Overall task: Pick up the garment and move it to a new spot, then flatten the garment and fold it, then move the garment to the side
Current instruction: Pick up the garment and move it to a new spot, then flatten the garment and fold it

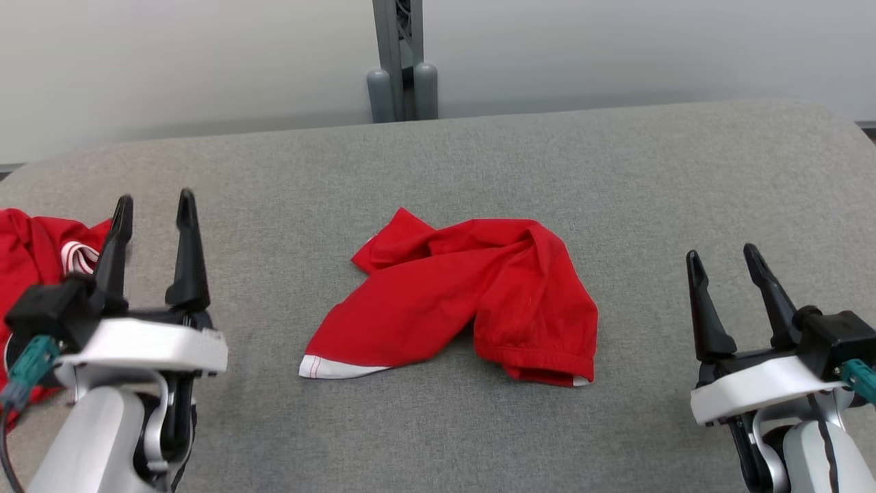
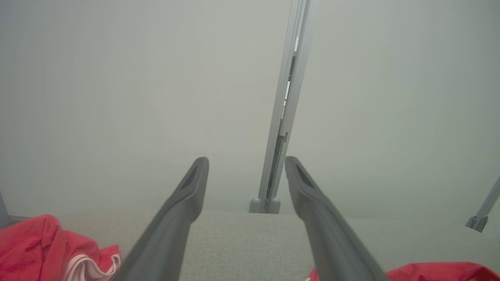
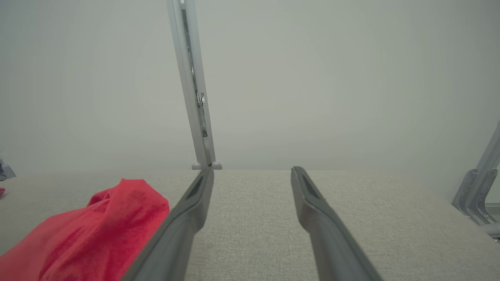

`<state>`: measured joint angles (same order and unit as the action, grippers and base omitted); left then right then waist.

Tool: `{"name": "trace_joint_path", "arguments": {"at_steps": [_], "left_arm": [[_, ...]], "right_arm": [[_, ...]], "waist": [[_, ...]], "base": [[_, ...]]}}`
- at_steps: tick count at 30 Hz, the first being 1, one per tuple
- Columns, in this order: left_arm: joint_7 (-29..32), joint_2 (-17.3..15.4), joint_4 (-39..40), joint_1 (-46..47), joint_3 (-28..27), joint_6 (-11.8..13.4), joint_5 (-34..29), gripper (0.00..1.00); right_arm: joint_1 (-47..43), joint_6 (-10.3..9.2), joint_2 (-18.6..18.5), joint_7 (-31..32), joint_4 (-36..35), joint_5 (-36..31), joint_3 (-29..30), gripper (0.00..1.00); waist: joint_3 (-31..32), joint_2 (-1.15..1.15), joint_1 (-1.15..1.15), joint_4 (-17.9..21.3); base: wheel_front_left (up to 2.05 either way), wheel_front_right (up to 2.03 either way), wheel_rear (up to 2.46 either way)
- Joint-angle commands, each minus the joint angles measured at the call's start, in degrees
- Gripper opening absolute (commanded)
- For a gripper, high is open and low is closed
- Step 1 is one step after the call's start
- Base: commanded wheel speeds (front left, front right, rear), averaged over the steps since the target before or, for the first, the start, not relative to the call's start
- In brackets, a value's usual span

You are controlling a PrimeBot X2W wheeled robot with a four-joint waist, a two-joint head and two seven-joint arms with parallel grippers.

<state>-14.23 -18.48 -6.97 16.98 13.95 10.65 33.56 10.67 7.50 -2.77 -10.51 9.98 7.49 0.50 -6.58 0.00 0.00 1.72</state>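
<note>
- I am looking down on a grey cloth-covered table (image 1: 479, 157) that is backing onto a pale wall (image 1: 171, 61), with a grey post (image 1: 404, 61) rising at top centre.
- The red garment (image 1: 458, 294) is lying crumpled at the centre of the head view, its white-edged hem pointing toward the lower left and its bulk bunching toward the right.
- Its long axis is running roughly left to right across the frame, so each end is facing one arm.
- The left gripper (image 1: 154, 200) is hovering at the lower left with jaws spread and holding nothing. The garment is peeking in at the bottom right of its wrist view.
- The right gripper (image 1: 723, 253) is hovering at the lower right, also spread and holding nothing. The garment is sitting to the lower left of its fingers in its wrist view.
- I am judging neither arm clearly nearer; the garment is lying between them, apart from both.
- A second red garment with white stripes (image 1: 41, 253) is lying at the left edge, just beside the left gripper, and I am taking care not to confuse the two.
</note>
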Motion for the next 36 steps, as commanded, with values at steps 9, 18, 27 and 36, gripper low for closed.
{"name": "trace_joint_path", "arguments": {"at_steps": [9,18,27,36], "left_arm": [[-0.8,-2.1,2.4,-10.5,-0.8,0.0,-4.8,1.0],[-0.8,-2.0,5.2,-16.9,-0.7,0.4,-4.4,1.0],[0.6,-2.6,6.1,-17.7,-0.2,1.1,-4.5,1.0],[2.5,-2.6,6.5,-15.7,0.7,1.6,-4.9,1.0]], "right_arm": [[-3.9,-0.02,-0.3,1.3,-1.1,0.0,-0.6,1.0],[-8.6,-0.02,-0.3,2.7,-3.3,0.6,-0.3,1.0],[-9.6,-0.02,-0.3,4.2,-5.5,-0.2,-0.8,1.0],[-10.0,-0.02,-0.6,9.2,-4.9,0.3,-14.0,1.0]], "waist": [[3.8,0.0,0.0,-0.5],[6.5,0.0,0.0,-0.6],[6.5,0.0,0.0,-0.8],[4.6,0.0,0.0,-2.5]], "base": [[0.0,0.0,0.0],[0.0,0.0,0.0],[0.0,0.0,0.0],[0.0,0.0,0.0]]}}
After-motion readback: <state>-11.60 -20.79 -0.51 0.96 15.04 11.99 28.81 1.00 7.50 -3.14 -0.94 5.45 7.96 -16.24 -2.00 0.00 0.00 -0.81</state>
